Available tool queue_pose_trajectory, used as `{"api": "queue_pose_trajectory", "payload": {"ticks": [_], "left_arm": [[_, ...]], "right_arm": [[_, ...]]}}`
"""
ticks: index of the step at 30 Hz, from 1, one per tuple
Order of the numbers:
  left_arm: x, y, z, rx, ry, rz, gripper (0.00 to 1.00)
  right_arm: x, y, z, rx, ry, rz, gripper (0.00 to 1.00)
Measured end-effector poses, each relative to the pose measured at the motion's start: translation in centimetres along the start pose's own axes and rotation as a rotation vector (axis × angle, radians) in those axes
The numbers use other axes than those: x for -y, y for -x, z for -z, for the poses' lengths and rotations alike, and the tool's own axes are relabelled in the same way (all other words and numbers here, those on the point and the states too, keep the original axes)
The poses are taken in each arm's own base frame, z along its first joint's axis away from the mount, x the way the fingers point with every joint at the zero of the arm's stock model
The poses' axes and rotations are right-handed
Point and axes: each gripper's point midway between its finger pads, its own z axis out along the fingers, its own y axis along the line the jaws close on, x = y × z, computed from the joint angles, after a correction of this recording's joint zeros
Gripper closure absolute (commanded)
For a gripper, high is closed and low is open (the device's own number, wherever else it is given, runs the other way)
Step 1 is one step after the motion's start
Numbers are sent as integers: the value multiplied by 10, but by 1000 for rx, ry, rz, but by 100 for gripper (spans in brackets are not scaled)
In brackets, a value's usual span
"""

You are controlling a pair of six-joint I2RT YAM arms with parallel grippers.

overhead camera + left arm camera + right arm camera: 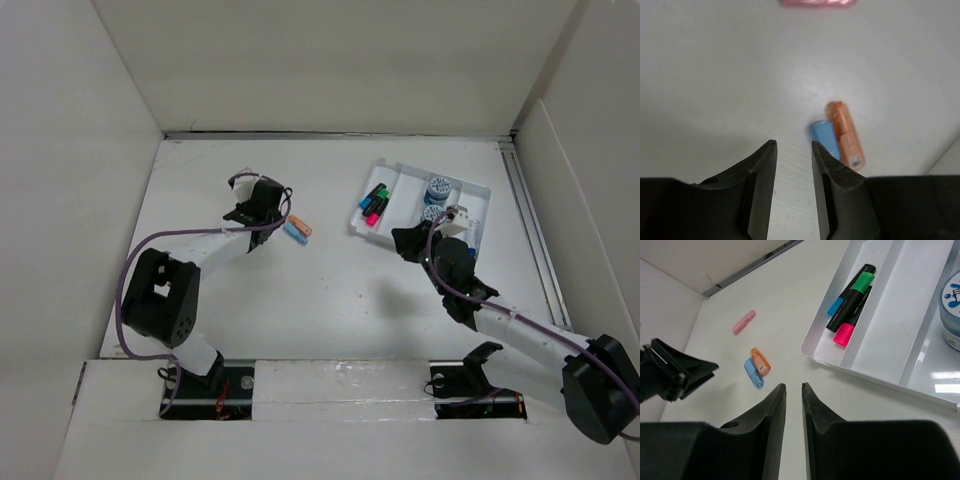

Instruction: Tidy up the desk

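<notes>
The table (330, 290) spreads flat and white under both arms, walled by white panels; on its left half an orange capsule (846, 135) and a blue capsule (823, 136) lie side by side, touching, with a pink one (744, 322) apart beyond them; at the far right sits a white tray (890, 315), its outer slot holding black highlighters (852, 300) with blue, green and pink ends, another slot holding round blue-and-white tubs (437, 188); the left fingers (762, 185) hover just beside the orange and blue pair, parted by a narrow gap and empty; the right fingers (772, 430) hang near the tray's near edge, drawn almost together, a thin slit between, gripping nothing.
</notes>
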Motion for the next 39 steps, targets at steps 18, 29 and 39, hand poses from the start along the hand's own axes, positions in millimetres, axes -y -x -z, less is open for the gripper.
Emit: {"api": "queue_pose_trajectory", "payload": {"ticks": [18,29,39], "left_arm": [[19,-77,-21,-194,-38,-71,62],[32,-81,-37,-209,-42,-87,68],[28,-80,-39,-202,-18,-101,67]], "right_arm": [[1,-11,-3,-41,6,7,74],[0,-13,-4,-53,9,9,73],[0,-13,-4,-53,9,9,73]]}}
